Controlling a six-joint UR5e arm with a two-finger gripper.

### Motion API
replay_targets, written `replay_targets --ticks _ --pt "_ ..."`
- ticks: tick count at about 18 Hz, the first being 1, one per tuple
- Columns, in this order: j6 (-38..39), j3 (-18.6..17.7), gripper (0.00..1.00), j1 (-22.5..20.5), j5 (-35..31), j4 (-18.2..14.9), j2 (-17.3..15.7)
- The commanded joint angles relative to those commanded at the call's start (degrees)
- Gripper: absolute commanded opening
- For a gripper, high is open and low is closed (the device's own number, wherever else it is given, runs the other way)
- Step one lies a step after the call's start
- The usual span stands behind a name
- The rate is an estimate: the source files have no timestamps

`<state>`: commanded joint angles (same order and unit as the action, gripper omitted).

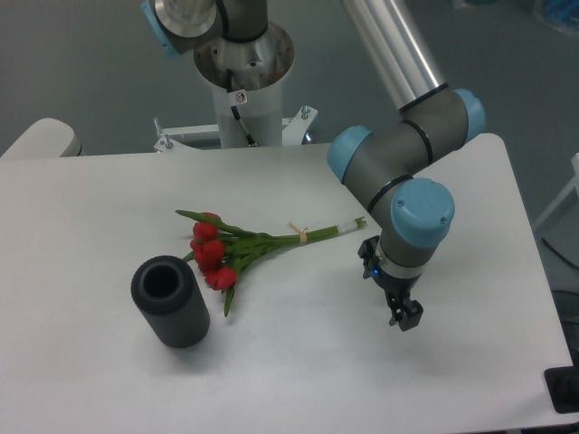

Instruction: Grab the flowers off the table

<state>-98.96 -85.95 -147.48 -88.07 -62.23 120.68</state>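
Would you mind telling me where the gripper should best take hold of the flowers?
Probably the bundled stems near the pale band, from above. The flowers lie flat on the table; there the stems are slim and gathered, clear of the blooms and the dark cylinder.

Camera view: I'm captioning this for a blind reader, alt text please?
A bunch of red flowers lies on a white table, beside a dark ribbed cylinder. A robot arm's gripper hangs to their right, holding nothing.

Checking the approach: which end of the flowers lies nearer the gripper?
The stem end, bare green, points toward the gripper; the red blooms lie far off by the grey cylinder.
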Motion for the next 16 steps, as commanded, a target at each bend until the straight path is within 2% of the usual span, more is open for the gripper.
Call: replay_targets --ticks 3,6,10,16 --pt "0.0 -1.6 1.00 0.2 0.3 -1.6 -1.9" --pt "-0.1 -4.2 1.00 0.1 0.4 -1.6 -3.9" --pt "-0.1 -10.3 1.00 0.3 1.1 -1.0 -7.3" --pt "1.7 -18.7 1.00 1.4 3.0 -0.4 -10.5"
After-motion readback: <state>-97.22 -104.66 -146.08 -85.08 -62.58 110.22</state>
